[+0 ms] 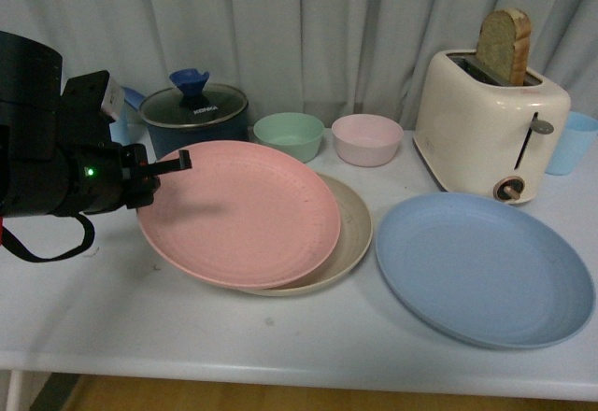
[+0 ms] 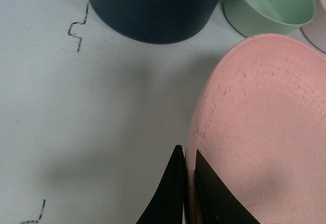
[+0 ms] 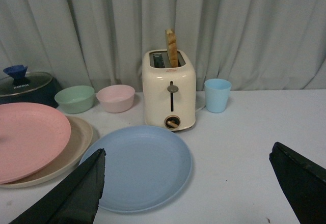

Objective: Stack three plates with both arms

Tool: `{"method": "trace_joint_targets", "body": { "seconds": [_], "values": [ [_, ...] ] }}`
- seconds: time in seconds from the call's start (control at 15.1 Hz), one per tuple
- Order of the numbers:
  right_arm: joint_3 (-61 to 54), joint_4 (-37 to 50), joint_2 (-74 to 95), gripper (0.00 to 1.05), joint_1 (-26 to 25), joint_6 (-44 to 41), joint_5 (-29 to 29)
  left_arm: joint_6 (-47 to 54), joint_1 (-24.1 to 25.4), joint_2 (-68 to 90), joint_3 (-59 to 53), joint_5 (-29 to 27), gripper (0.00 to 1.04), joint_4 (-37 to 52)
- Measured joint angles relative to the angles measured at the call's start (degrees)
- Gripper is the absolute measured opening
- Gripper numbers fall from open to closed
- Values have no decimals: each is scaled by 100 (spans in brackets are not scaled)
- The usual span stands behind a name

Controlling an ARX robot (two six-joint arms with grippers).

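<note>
On pink plate (image 2: 265,122): end effector (image 2: 188,150) clamped.

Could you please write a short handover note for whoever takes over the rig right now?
The left gripper is shut on the left rim of the pink plate.
The right gripper is open and empty, held back well above the table.
The pink plate lies over the beige plate; I cannot tell whether it is fully set down.
The blue plate lies alone on the table, to their right.
Left to do: release the pink plate and combine all three into one stack.
</note>
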Motion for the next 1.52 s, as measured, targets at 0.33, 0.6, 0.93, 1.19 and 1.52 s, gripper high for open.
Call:
{"method": "trace_joint_targets", "body": {
  "seconds": [0.33, 0.6, 0.93, 1.19, 1.52],
  "values": [
    [0, 2, 0, 98, 0, 0, 0, -299, -83, 81, 63, -59, 3, 83],
    [0, 2, 0, 98, 0, 0, 0, -422, -175, 151, 162, -63, 3, 109],
    [0, 2, 0, 98, 0, 0, 0, -481, -446, 479, 404, -240, 3, 107],
    [0, 2, 0, 98, 0, 0, 0, -743, -393, 605, 468, -256, 18, 302],
    [0, 2, 0, 98, 0, 0, 0, -1784, -293, -208, -269, 229, 81, 1353]
  ]
}}
